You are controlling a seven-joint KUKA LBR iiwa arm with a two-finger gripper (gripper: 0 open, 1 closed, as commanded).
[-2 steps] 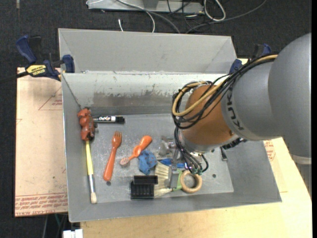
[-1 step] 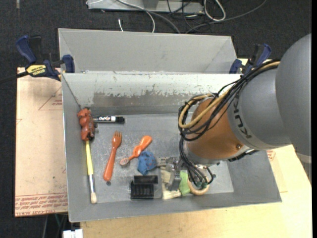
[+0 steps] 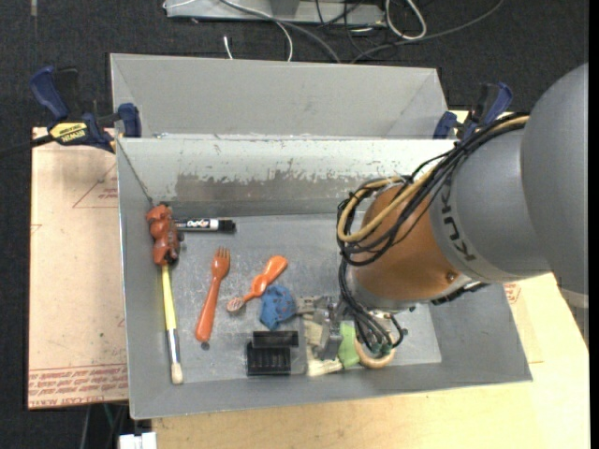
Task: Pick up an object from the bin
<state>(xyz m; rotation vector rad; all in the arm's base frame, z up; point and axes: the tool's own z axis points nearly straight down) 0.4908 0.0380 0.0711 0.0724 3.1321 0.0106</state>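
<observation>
Currently logged, one bin (image 3: 281, 162), grey metal, with loose contents.

- Gripper (image 3: 323, 330): low in the near-right part of the floor, under the arm's orange cover (image 3: 402, 251) and looped cables (image 3: 374, 204). Claw state: cannot tell, apart or together; the metal parts blend into the clutter beneath.
- Likely pick candidates, all just beside or under the gripper: green piece (image 3: 349, 347), cream piece (image 3: 324, 369) at the near edge, tan ring (image 3: 382, 359). Nothing is seen to be clamped.
- Close neighbours to the left: blue crumpled item (image 3: 277, 305), black ridged block (image 3: 272, 354).
- Well apart, left half: orange fork (image 3: 212, 295), orange spoon (image 3: 265, 279), black marker (image 3: 206, 224), brown toy figure (image 3: 163, 235), yellow stick (image 3: 169, 318).

Risks, as judged:
1. Double grab. Green piece, cream piece and ring lie touching; a closing claw may catch two, or pinch one by its edge so that it slips on the lift.
2. Push-out. A descent slightly off centre could shove the small pieces against the near wall instead of seating them.
3. Snag. The blue item sits near enough to be dragged along.
4. Poor confirmation. The arm's bulk hides the contact zone, so a missed grasp may go unnoticed.
</observation>
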